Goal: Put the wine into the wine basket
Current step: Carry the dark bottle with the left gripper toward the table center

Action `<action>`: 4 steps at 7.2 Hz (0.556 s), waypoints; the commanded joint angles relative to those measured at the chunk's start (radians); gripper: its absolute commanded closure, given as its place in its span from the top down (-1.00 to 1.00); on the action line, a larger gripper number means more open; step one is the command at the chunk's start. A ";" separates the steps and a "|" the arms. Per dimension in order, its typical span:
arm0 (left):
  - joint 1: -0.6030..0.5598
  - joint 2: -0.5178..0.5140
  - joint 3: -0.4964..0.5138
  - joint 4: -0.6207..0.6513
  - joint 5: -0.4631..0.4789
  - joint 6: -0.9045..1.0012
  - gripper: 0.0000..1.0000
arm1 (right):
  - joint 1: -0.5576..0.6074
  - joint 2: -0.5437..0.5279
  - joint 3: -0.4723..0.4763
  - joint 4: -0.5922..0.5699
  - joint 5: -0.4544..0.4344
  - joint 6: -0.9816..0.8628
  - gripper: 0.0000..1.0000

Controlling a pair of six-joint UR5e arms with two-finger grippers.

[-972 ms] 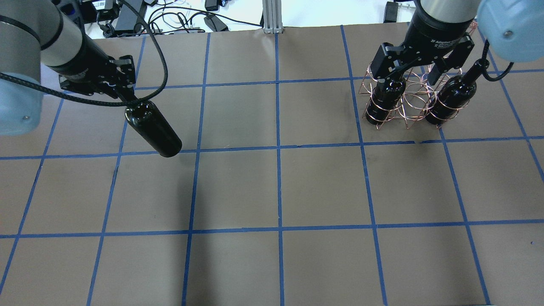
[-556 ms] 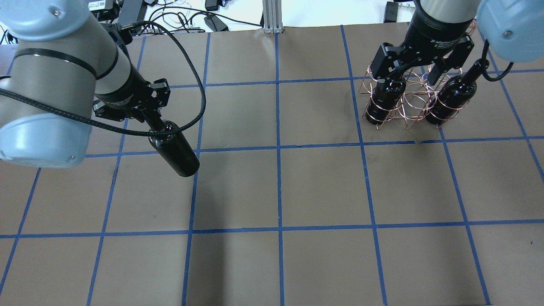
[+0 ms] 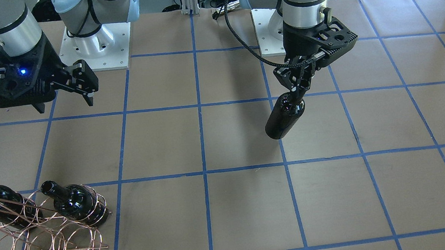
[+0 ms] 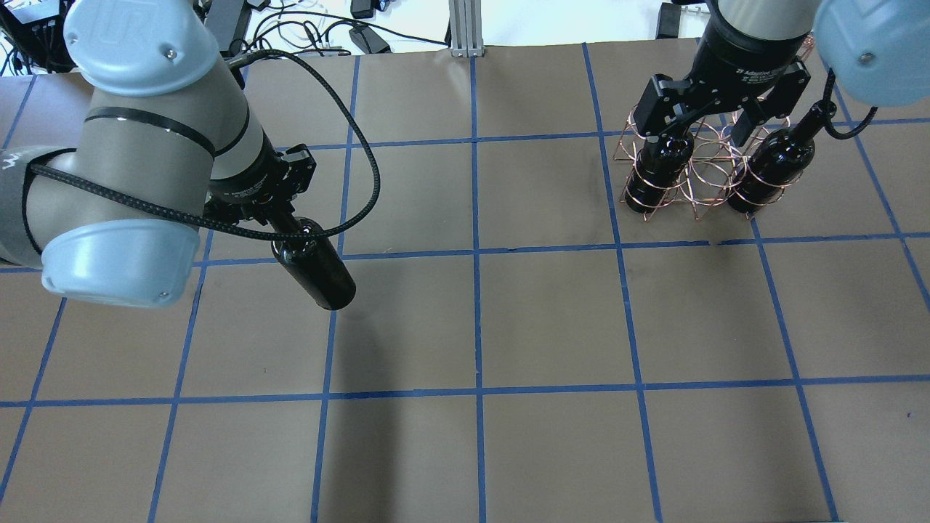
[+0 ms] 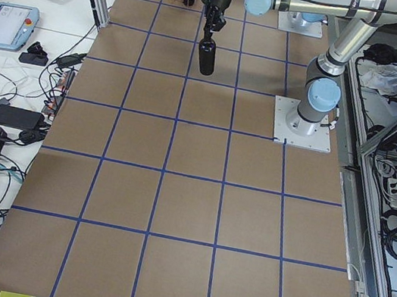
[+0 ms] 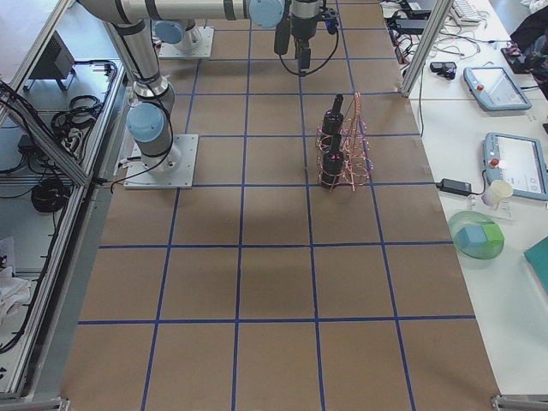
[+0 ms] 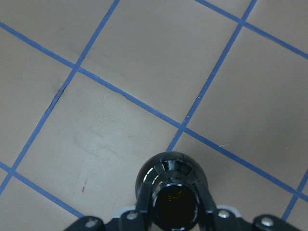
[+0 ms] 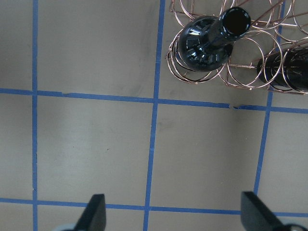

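My left gripper (image 4: 280, 218) is shut on the neck of a glossy black wine bottle (image 4: 316, 272), which hangs tilted above the table left of centre. The bottle also shows in the front view (image 3: 284, 116) and, mouth up, in the left wrist view (image 7: 174, 202). The copper wire wine basket (image 4: 701, 171) stands at the far right with a wine bottle (image 4: 657, 171) in its left hoops and another (image 4: 774, 163) in its right hoops; the middle hoops hold nothing. My right gripper (image 4: 716, 120) is open and empty above the table, on my side of the basket (image 8: 250, 72).
The brown table surface (image 4: 552, 327) carries a grid of blue tape lines. Cables and power bricks (image 4: 305, 29) lie beyond the far edge. The arms' base plates (image 3: 96, 43) sit at the robot's side of the table.
My left arm has carried the bottle to the right and nearer the table's centre. The right arm, the basket and its two bottles have not moved.
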 commanded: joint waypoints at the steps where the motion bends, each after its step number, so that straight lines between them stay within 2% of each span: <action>1: -0.001 -0.014 -0.011 0.003 -0.001 -0.072 -0.69 | 0.000 0.000 0.000 0.000 0.000 -0.001 1.00; 4: -0.030 -0.030 -0.013 0.022 0.008 -0.179 -0.71 | 0.000 0.000 0.000 0.000 0.000 -0.001 1.00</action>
